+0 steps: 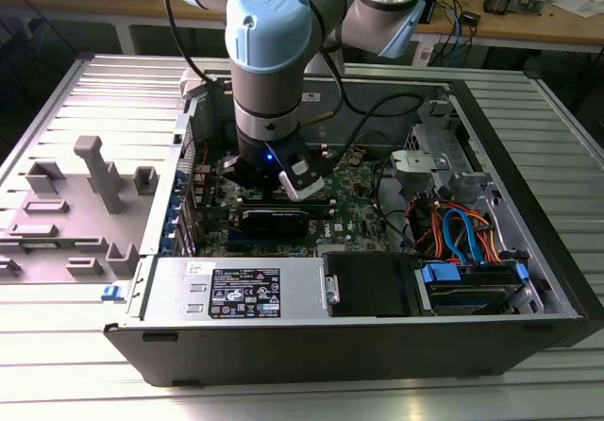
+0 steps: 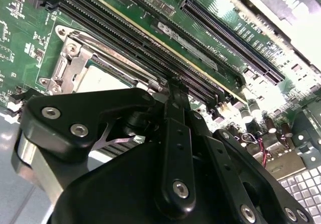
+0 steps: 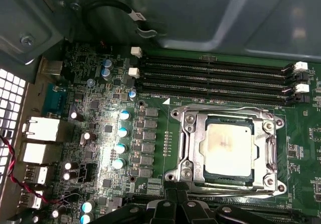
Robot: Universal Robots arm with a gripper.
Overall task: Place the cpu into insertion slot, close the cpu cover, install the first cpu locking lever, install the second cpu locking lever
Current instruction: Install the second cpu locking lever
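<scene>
In the first wrist view the silver cpu (image 3: 228, 148) lies flat in the insertion slot (image 3: 176, 156) on the green board. The cpu cover (image 3: 193, 133) lies down around it, framing its top. Thin metal lever rods (image 3: 225, 110) lie flat along two opposite sides of the cover. My gripper (image 3: 176, 189) is at the slot's edge by one of these rods, fingers together, with nothing visible between them. In the second wrist view the black gripper (image 2: 176, 91) hides part of the cpu (image 2: 98, 81) and cover (image 2: 70, 58). In the exterior view the gripper (image 1: 283, 183) reaches down into the open computer case.
Long black memory slots (image 3: 215, 76) run beside the socket. A black graphics card (image 1: 274, 218) sits just in front of the gripper. Case walls (image 1: 359, 331), a drive bay with orange and blue cables (image 1: 462, 232) and a grey fixture (image 1: 94, 171) surround the work area.
</scene>
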